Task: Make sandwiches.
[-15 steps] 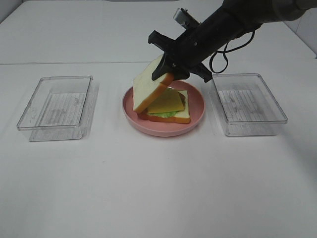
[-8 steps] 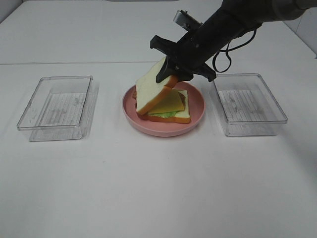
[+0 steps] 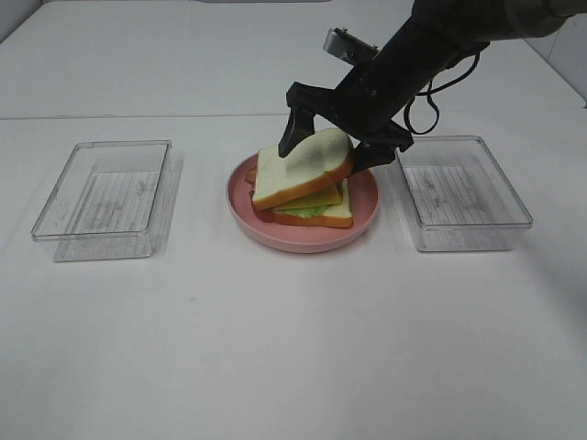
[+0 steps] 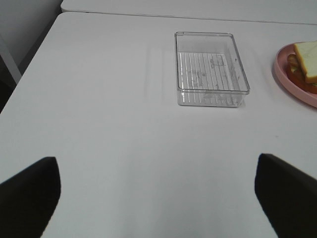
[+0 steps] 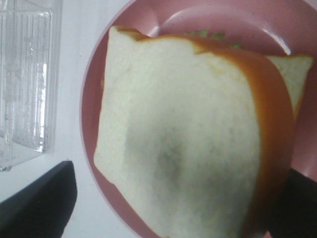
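The sandwich sits on a round pink plate (image 3: 303, 240) at mid-table. Its top bread slice (image 3: 298, 170) lies tilted on the yellow cheese (image 3: 323, 196), green lettuce (image 3: 307, 210) and lower bread slice (image 3: 332, 214). My right gripper (image 3: 330, 145) hovers just over the far edge of that top slice, open, one finger on either side and not clamping it. In the right wrist view the top slice (image 5: 188, 139) fills the picture between the spread fingers (image 5: 42, 203). My left gripper (image 4: 158, 198) is open over bare table, holding nothing. The sandwich (image 4: 307, 59) shows at that view's edge.
An empty clear plastic tray (image 3: 105, 197) stands left of the plate and another clear tray (image 3: 463, 192) to its right, close to my right arm. The left tray (image 4: 210, 69) also shows in the left wrist view. White table all around.
My right gripper lowered the top bread slice from a steep tilt onto the stack, then opened and let it go. The left gripper has not moved.
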You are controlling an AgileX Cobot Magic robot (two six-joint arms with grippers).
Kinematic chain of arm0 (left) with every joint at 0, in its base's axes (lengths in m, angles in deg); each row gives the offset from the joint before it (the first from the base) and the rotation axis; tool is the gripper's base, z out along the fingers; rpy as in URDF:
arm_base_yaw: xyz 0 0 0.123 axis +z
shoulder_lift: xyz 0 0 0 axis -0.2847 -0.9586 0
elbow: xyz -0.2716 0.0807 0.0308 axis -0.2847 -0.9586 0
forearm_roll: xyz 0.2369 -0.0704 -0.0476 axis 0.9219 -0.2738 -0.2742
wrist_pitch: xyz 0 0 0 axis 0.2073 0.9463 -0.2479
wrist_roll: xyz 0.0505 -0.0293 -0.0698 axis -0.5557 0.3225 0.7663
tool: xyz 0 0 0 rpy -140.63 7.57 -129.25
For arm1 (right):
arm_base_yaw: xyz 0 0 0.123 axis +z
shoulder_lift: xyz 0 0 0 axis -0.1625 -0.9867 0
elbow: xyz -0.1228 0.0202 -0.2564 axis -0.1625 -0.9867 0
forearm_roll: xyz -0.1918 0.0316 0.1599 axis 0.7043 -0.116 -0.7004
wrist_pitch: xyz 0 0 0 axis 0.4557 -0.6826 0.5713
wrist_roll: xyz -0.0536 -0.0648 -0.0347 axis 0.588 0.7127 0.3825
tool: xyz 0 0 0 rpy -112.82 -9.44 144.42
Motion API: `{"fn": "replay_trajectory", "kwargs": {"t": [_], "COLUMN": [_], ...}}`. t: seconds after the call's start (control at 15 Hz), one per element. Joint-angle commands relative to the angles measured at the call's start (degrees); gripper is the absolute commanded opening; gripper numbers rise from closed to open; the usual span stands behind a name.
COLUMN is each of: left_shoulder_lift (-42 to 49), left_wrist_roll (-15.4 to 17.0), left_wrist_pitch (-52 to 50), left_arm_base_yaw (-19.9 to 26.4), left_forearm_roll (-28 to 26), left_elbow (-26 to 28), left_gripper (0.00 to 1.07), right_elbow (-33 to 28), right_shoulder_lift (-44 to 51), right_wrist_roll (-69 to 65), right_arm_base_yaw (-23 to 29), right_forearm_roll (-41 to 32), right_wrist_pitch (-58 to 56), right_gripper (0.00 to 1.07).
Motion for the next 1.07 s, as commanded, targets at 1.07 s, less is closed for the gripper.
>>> {"fn": "replay_trajectory", "kwargs": {"t": [1.07], "left_shoulder_lift": [1.20], "left_wrist_roll": [0.23], "left_wrist_pitch": [-0.34], "left_arm_base_yaw": [0.11], "left_forearm_roll": [-0.57], "left_elbow": [-0.11], "left_gripper": [1.00], "right_elbow": [0.29], "right_shoulder_lift": [14.27], "right_wrist_roll": [-12.43], "right_arm_base_yaw": [-13.58], "right_forearm_roll": [35.18], "right_wrist_pitch": [-22.63], "right_gripper": [0.93]}}
